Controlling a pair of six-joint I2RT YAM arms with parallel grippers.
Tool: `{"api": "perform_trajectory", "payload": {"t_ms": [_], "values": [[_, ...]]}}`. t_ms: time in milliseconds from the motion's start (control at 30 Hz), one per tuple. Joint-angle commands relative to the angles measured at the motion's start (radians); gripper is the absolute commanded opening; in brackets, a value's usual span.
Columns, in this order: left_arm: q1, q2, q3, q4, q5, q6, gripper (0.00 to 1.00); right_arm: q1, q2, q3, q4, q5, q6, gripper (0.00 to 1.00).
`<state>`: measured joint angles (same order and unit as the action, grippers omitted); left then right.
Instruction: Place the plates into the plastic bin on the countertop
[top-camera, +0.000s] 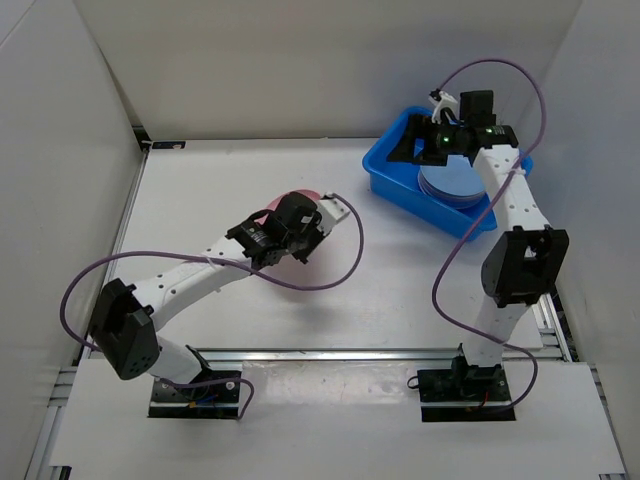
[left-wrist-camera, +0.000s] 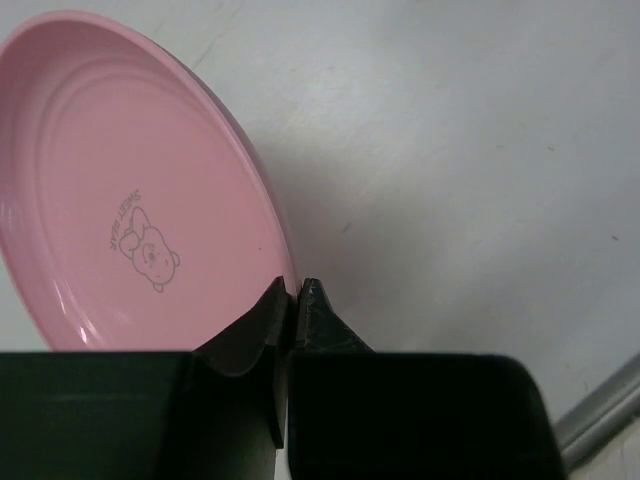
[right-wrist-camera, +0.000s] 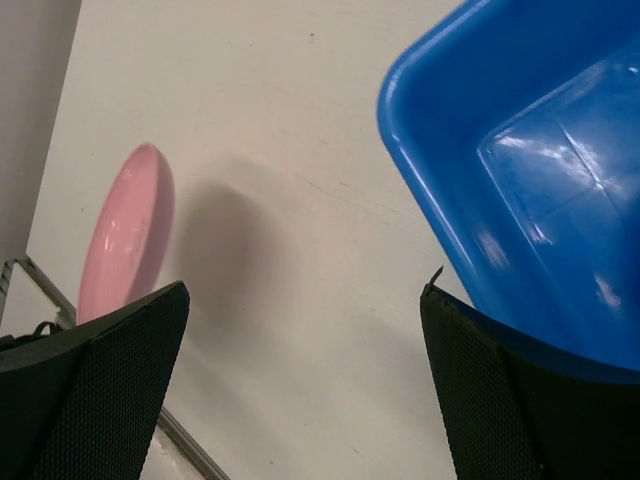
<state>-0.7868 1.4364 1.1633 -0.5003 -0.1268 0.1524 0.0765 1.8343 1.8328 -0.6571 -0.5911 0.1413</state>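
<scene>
My left gripper (top-camera: 288, 232) (left-wrist-camera: 297, 290) is shut on the rim of a pink plate (left-wrist-camera: 130, 200) with a small bear mark. It holds the plate tilted on edge above the middle of the white countertop (top-camera: 220, 180). The pink plate also shows in the top view (top-camera: 306, 194) and in the right wrist view (right-wrist-camera: 125, 240). The bright blue plastic bin (top-camera: 400, 185) (right-wrist-camera: 530, 170) stands at the back right and holds a stack of plates with a bluish-purple one (top-camera: 450, 185) on top. My right gripper (top-camera: 408, 148) (right-wrist-camera: 303, 300) is open and empty over the bin's left end.
White walls border the countertop at the back and on both sides. A metal rail (top-camera: 370, 352) runs along the near edge in front of the arm bases. Purple cables (top-camera: 350, 250) loop from both arms over the surface.
</scene>
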Motion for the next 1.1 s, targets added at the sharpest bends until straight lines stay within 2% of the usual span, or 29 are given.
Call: {"api": "perform_trajectory", "payload": {"t_ms": [0,133,367,567,667,700,800,833,867,933,967,1000,1033,1067], "values": [[-0.038,-0.010,0.079,0.031,0.157,0.179,0.10,0.077,0.049,0.115,-0.091,-0.056,-0.043,0.99],[-0.084,0.018,0.108,0.031,0.167,0.252,0.10,0.166,0.114,0.164,-0.150,0.020,0.012,0.99],[-0.127,0.061,0.137,0.028,0.139,0.295,0.10,0.279,0.203,0.214,-0.202,0.003,0.055,0.99],[-0.131,0.067,0.153,0.031,0.076,0.296,0.10,0.295,0.191,0.145,-0.230,0.109,0.055,0.88],[-0.134,0.061,0.147,0.043,0.050,0.296,0.10,0.295,0.172,0.112,-0.226,0.105,0.055,0.52],[-0.134,0.061,0.144,0.058,0.041,0.296,0.10,0.295,0.166,0.106,-0.220,0.094,0.049,0.50],[-0.134,0.055,0.138,0.077,0.019,0.305,0.10,0.298,0.163,0.100,-0.236,0.060,0.034,0.53],[-0.137,0.049,0.136,0.083,0.013,0.308,0.10,0.292,0.160,0.100,-0.236,0.053,0.031,0.31],[-0.137,0.051,0.134,0.089,0.003,0.311,0.10,0.290,0.154,0.098,-0.233,0.048,0.034,0.20],[-0.135,0.051,0.131,0.100,-0.007,0.302,0.10,0.295,0.148,0.106,-0.211,0.042,0.043,0.00],[-0.135,0.048,0.133,0.111,-0.005,0.296,0.10,0.292,0.135,0.109,-0.202,0.045,0.049,0.00],[-0.137,0.045,0.130,0.120,-0.007,0.289,0.21,0.292,0.129,0.109,-0.191,0.047,0.061,0.00],[-0.138,0.039,0.125,0.126,-0.007,0.283,0.24,0.286,0.117,0.109,-0.153,0.047,0.073,0.00],[-0.138,0.030,0.121,0.132,-0.005,0.274,0.42,0.287,0.105,0.109,-0.135,0.047,0.098,0.00]]}}
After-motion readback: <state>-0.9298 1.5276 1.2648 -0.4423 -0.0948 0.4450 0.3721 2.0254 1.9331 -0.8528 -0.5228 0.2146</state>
